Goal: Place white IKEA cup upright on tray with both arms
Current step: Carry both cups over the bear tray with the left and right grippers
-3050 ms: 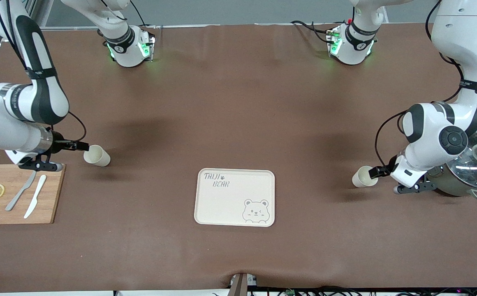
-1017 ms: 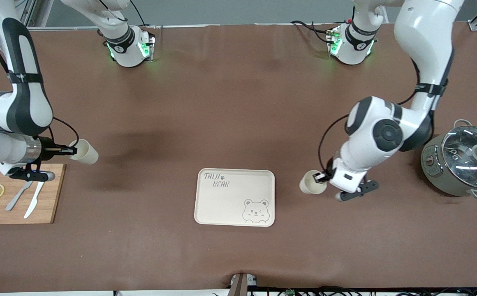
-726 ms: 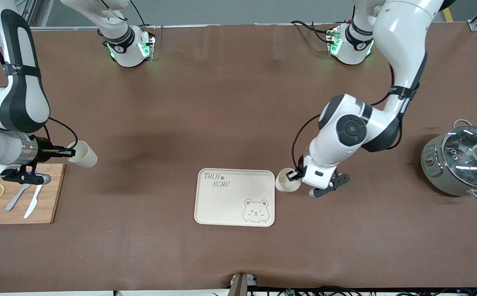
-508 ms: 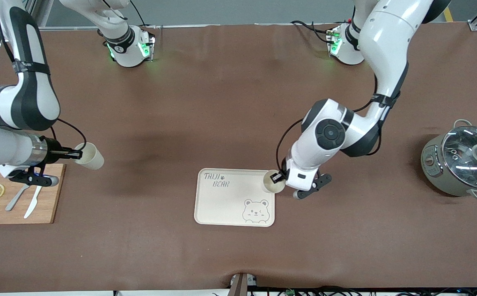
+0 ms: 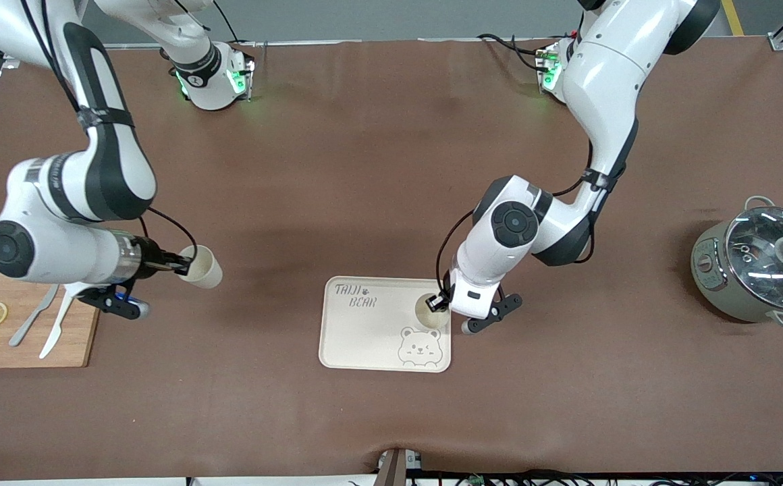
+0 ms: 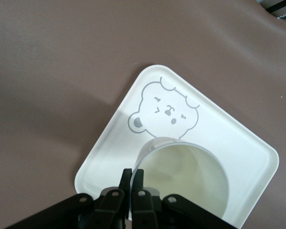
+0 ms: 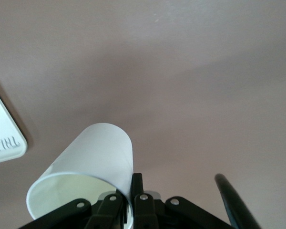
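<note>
Cream tray (image 5: 364,337): lettering "TAIJI BEAR", winking bear drawing (image 5: 420,347).
Left gripper (image 5: 438,303): over tray, clamped on rim of white cup (image 5: 428,312).
Right gripper (image 5: 179,264): over bare table toward the right arm's end, clamped on rim of second white cup (image 5: 201,267), tilted.

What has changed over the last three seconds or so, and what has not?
The left gripper carried its cup from beside the pot to over the tray, above the bear drawing. The right gripper moved its cup from beside the cutting board toward the tray. Both closed on cup rims. Tray, board, pot unmoved.
</note>
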Robot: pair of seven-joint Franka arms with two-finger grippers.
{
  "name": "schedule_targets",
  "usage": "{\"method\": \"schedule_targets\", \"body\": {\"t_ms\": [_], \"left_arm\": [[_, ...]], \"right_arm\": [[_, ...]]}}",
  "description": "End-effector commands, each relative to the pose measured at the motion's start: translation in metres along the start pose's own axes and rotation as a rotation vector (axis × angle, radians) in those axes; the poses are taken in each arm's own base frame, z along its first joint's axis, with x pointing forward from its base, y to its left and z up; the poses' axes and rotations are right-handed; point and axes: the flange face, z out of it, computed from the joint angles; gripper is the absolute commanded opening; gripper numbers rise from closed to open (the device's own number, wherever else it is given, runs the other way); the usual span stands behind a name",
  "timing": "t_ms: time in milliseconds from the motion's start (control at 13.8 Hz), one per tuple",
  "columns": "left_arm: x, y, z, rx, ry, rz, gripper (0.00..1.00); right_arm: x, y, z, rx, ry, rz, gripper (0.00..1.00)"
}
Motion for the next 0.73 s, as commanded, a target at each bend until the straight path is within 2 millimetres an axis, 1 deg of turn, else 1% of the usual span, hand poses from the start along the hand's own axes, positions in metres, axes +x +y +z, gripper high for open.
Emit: {"method": "schedule_targets", "body": {"t_ms": [0,73,218,363,436,654], "left_arm": [[0.004,0.005,0.005,-0.012,0.02,-0.001,0.0],[0.003,0.005,0.005,-0.012,0.02,0.002,0.0],[-0.003,0.007,0.008,-0.009,0.016,0.01,0.0],[-0.006,0.007,0.015,-0.008,0.017,0.016,0.0],[-0.003,0.007,0.014,-0.011,0.033,0.023,0.0],[-0.001,0.0,0.03,0.042,0.093,0.106,0.0]], "right_arm": [[0.008,-0.042,0.02,0.03,0.023,0.095,0.0],[0.005,-0.059,0.032,0.047,0.031,0.123,0.0],[-0.008,-0.101,0.059,0.061,0.037,0.17,0.0],[-0.015,-0.134,0.077,0.075,0.063,0.231,0.0],[-0.021,-0.15,0.083,0.073,0.066,0.252,0.0],[-0.024,-0.176,0.09,0.116,0.076,0.313,0.0]]}}
